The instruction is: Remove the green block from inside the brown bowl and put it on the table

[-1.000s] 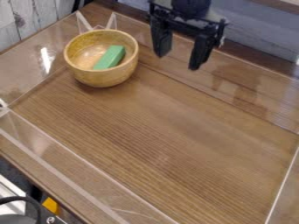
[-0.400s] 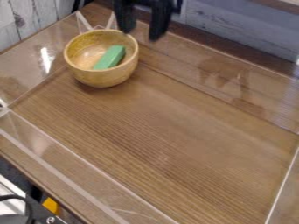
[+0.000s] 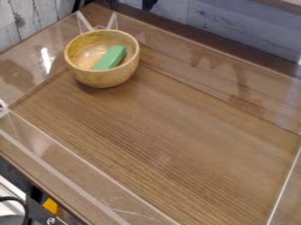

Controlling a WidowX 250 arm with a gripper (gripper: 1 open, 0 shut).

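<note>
The green block (image 3: 112,58) lies tilted inside the brown bowl (image 3: 101,79), leaning against its right inner wall. The bowl stands at the far left corner of the table (image 3: 177,132). Nothing touches the block or the bowl. Only a dark fingertip of my gripper shows in this view; the rest has gone out past the top edge of the picture, above and behind the bowl.
Low clear plastic walls edge the tabletop, one along the front left (image 3: 70,158) and one at the right (image 3: 286,189). A pale plank wall (image 3: 235,18) runs behind the table. Dark cables and gear (image 3: 24,206) sit below the front left corner.
The gripper, open and empty, moved left across the back of the table and rose, passing above the bowl and almost leaving the view. Block and bowl have not moved.
</note>
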